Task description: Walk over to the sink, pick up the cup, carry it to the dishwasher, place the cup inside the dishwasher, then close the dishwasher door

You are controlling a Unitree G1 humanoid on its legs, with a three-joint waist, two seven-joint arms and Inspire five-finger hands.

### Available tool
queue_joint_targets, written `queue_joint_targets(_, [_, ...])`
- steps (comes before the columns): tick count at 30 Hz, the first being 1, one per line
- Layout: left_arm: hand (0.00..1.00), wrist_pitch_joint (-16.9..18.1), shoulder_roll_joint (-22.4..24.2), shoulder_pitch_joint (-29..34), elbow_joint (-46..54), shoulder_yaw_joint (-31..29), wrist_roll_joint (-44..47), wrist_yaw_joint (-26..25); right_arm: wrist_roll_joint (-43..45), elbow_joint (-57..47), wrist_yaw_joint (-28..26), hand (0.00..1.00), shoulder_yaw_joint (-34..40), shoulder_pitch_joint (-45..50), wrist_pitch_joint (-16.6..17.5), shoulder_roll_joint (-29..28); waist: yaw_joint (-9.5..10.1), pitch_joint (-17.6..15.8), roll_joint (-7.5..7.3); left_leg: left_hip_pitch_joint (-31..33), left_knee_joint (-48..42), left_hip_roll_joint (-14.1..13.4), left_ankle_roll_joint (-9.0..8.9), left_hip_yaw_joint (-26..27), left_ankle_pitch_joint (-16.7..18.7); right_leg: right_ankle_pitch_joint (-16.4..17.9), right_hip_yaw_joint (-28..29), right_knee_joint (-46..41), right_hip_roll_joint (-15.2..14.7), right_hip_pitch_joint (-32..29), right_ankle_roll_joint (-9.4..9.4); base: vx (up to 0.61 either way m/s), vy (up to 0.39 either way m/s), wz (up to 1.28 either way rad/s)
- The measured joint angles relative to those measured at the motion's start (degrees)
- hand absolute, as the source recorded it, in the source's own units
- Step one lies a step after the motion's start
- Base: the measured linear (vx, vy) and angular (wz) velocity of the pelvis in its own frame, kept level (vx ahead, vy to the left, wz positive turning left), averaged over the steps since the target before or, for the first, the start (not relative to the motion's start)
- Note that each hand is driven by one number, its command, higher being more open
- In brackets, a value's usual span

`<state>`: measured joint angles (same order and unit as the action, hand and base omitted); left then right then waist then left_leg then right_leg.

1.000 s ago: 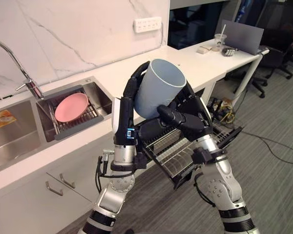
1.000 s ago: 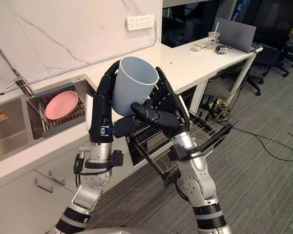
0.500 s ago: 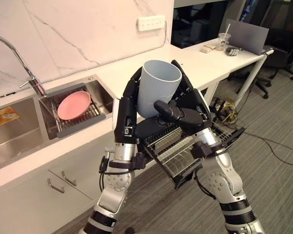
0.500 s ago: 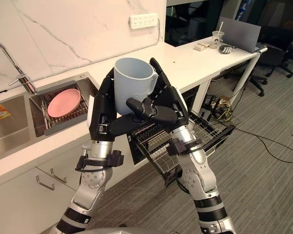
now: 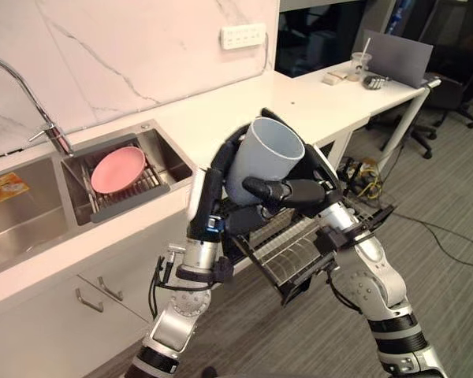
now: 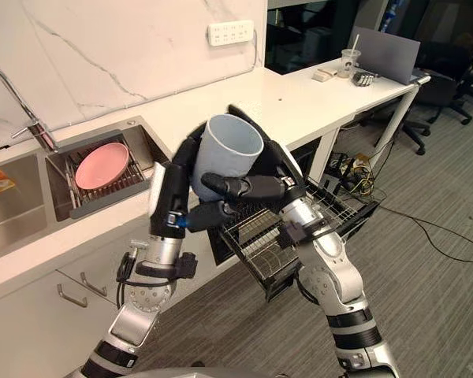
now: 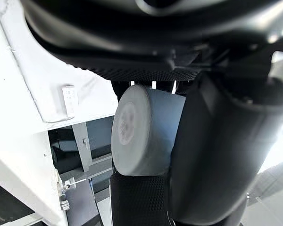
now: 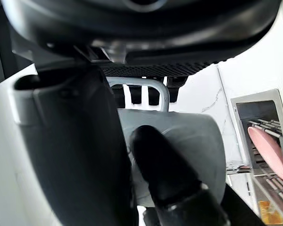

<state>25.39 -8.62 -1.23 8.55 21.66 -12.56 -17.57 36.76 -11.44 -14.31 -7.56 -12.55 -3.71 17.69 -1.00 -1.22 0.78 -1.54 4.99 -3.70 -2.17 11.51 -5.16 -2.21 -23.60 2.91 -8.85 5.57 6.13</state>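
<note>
A pale blue cup (image 5: 264, 157) is held in front of me between both hands, tilted with its open mouth up and to the right. My left hand (image 5: 213, 197) wraps its left side and my right hand (image 5: 303, 189) its right, with the right thumb across the front. In the left wrist view the cup's flat base (image 7: 132, 129) sits past the thumb. The right wrist view has the cup's wall (image 8: 198, 136) and handle behind the thumb. Below the hands, the dishwasher's wire rack (image 5: 299, 256) stands pulled out from under the counter.
The steel sink (image 5: 24, 224) lies at the left with a curved faucet (image 5: 39, 110) and a pink plate (image 5: 116, 169) on a drain rack. The white counter (image 5: 205, 118) runs right to a desk with a laptop (image 5: 394, 59). Grey carpet (image 5: 449, 276) spreads at the right.
The cup has gone from upright to tilted, its mouth now leaning right. The left hand has dropped slightly and both hands have moved a little to the right with it.
</note>
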Motion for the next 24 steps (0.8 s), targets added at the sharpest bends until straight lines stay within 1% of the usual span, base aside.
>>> queue_joint_targets(9, [0.0,-0.01,-0.16,0.24,-0.03,0.03,-0.37,-1.02,-2.04,1.76,0.94,0.0,-0.28,-2.04,0.55,0.06,-0.01,0.14,0.03,0.01,0.0,0.02,0.01,-0.01,-0.01,0.0,0.0,0.01,-0.01,-0.02,0.0,0.0,0.0,0.0])
queue_joint_targets(10, [1.0,-0.01,-0.16,0.24,-0.03,0.03,-0.38,-1.07,-2.11,1.76,0.96,0.0,-0.31,-2.04,0.61,0.04,0.02,0.15,0.04,0.02,0.0,0.03,0.01,-0.02,-0.01,0.0,-0.01,0.01,-0.02,-0.02,0.0,0.0,0.0,0.0])
queue_joint_targets(18, [1.0,-0.01,-0.56,0.61,-0.05,0.15,-0.41,-1.08,-0.6,1.96,1.79,0.0,-0.76,-2.09,0.63,-0.41,0.01,0.17,0.07,0.02,0.0,0.07,0.02,-0.08,-0.05,0.0,-0.04,0.02,-0.04,-0.01,0.0,0.0,0.0,0.0])
queue_joint_targets(24, [1.0,-0.02,-0.03,1.42,-0.03,0.19,-0.44,-2.64,2.76,3.41,2.5,0.0,-1.72,-1.58,1.08,-2.87,-0.14,0.24,0.18,0.01,0.02,0.07,0.01,-0.35,-0.17,0.01,-0.3,0.01,-0.02,0.13,0.0,0.0,0.0,0.01])
